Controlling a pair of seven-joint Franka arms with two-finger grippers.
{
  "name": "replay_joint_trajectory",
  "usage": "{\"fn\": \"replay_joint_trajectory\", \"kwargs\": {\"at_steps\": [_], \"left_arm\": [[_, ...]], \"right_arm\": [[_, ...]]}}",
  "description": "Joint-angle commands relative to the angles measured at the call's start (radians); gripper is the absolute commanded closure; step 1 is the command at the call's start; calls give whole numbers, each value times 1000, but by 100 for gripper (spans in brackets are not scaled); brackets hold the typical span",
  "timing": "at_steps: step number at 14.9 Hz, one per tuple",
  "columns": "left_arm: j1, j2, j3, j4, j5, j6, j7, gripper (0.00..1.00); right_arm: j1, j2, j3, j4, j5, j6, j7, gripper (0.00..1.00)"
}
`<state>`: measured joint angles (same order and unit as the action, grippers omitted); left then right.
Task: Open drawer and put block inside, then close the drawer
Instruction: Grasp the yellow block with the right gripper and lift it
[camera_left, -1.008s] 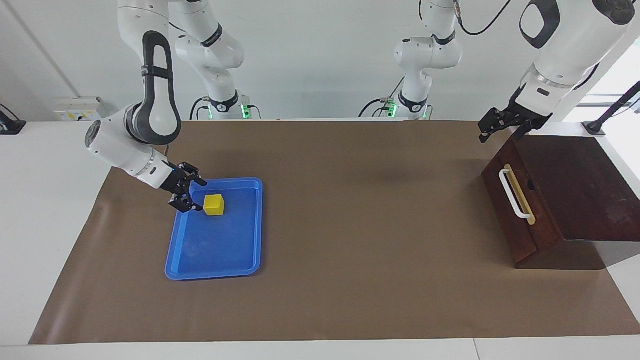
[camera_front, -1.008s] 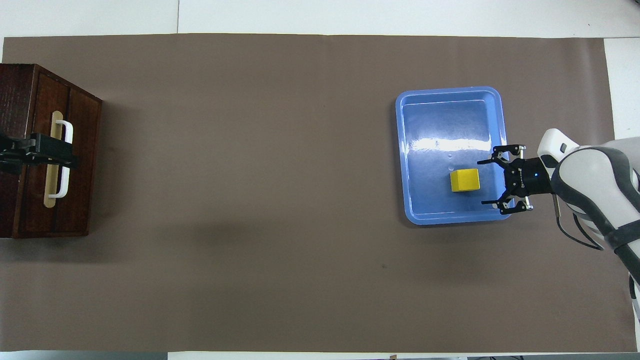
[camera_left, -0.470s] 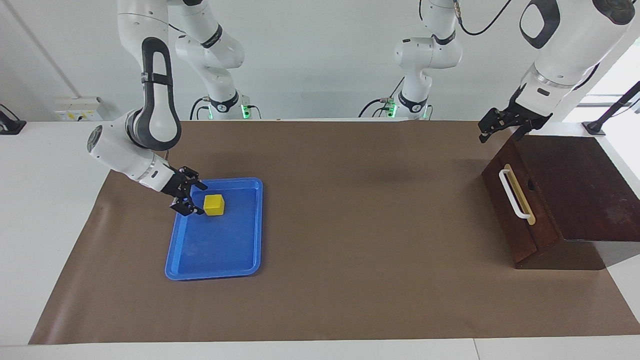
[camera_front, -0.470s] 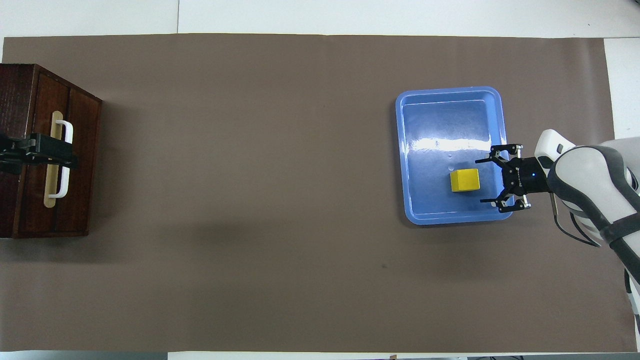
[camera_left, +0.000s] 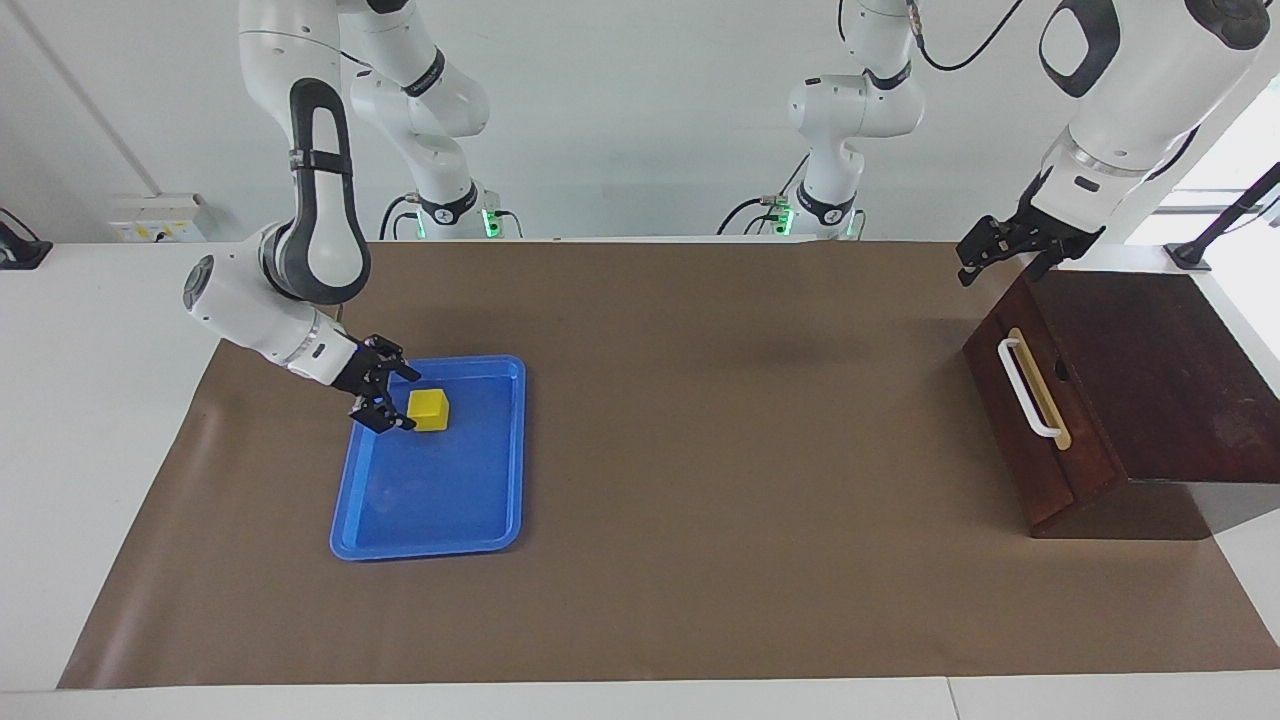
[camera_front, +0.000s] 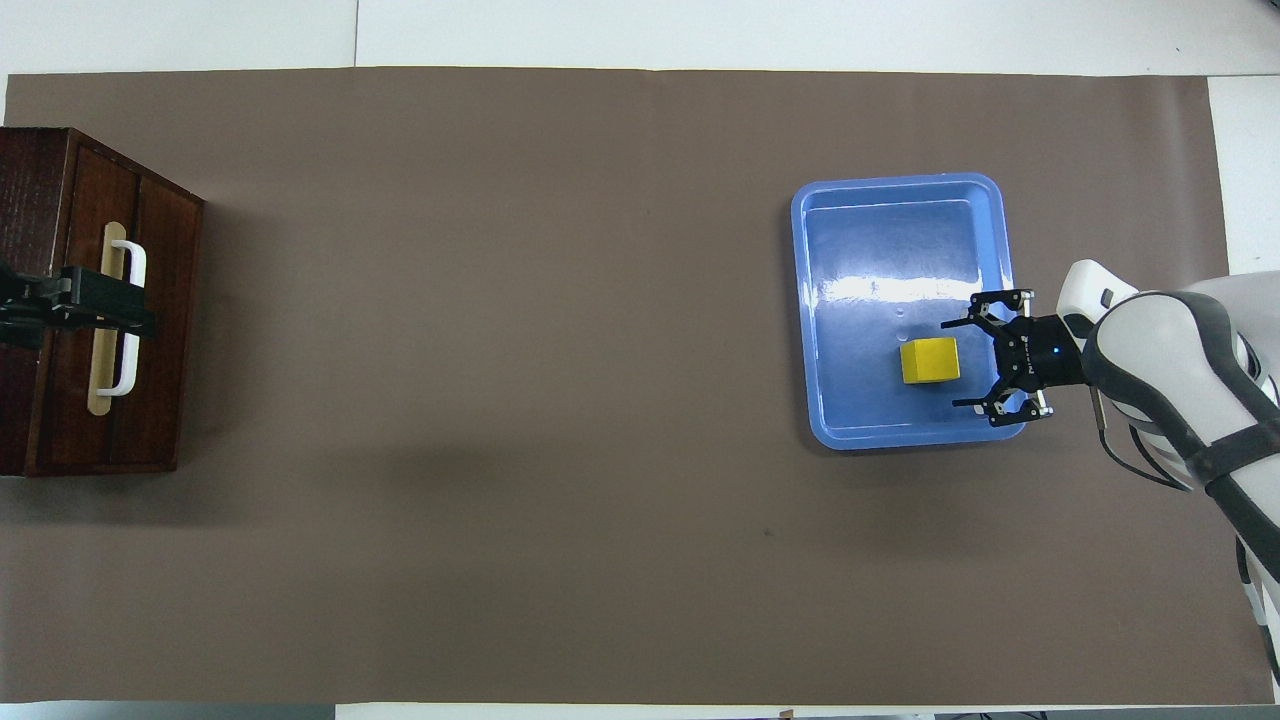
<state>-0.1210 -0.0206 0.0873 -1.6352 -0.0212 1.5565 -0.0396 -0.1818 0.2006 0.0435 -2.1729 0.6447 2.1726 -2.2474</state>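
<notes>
1. Since the earlier frames we see the right end effector (camera_left: 392, 400) has crept closer to the block (camera_left: 430, 409), its arm drawing in toward the tray; the left arm has not moved.
2. We see the right end effector (camera_front: 962, 362) low over the edge of the blue tray (camera_left: 420, 520) that faces the right arm's end of the surface (camera_left: 700, 560), fingers spread wide and pointing at the block, grasping nothing.
3. The fingertips reach just beside the block; from the facing view we cannot tell whether they touch it.
4. The block (camera_front: 930, 360) sits in the tray, in the part nearer to the robots and toward the tray edge that faces the right arm's end of the surface.
5. The tray (camera_front: 900, 195) lies on the brown mat toward the right arm's end of the surface.
6. The drawer (camera_left: 1030, 410) is shut, its dark front flush in the brown cabinet (camera_left: 1160, 370) at the left arm's end of the surface, white handle (camera_left: 1024, 388) untouched.
7. We see the left end effector (camera_left: 975, 255) waiting in the air over the middle of the cabinet's drawer front, released and grasping nothing.
8. In the overhead view, the left end effector (camera_front: 110, 312) overlaps the handle (camera_front: 125, 318), but the facing view shows it raised clear of it.
</notes>
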Motion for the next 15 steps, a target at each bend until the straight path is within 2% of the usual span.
{"fn": "replay_joint_trajectory", "kwargs": {"at_steps": [1, 3, 4, 7, 8, 10, 15], "left_arm": [[4, -24, -1, -25, 4, 4, 7, 0], [4, -24, -1, -25, 4, 4, 7, 0], [4, -24, -3, -25, 4, 4, 7, 0], [4, -24, -1, -25, 4, 4, 7, 0], [4, -24, -1, -25, 4, 4, 7, 0], [4, -24, -1, -25, 4, 4, 7, 0], [4, -24, -1, -25, 4, 4, 7, 0]], "right_arm": [[-1, 14, -1, 2, 23, 13, -28, 0], [-1, 14, -1, 4, 23, 12, -24, 0], [1, 14, -1, 4, 23, 12, -24, 4], [-1, 14, -1, 2, 23, 10, -24, 27], [-1, 14, -1, 2, 24, 10, -24, 44], [1, 14, -1, 4, 24, 12, -23, 100], [2, 13, 1, 25, 23, 1, -11, 100]]}}
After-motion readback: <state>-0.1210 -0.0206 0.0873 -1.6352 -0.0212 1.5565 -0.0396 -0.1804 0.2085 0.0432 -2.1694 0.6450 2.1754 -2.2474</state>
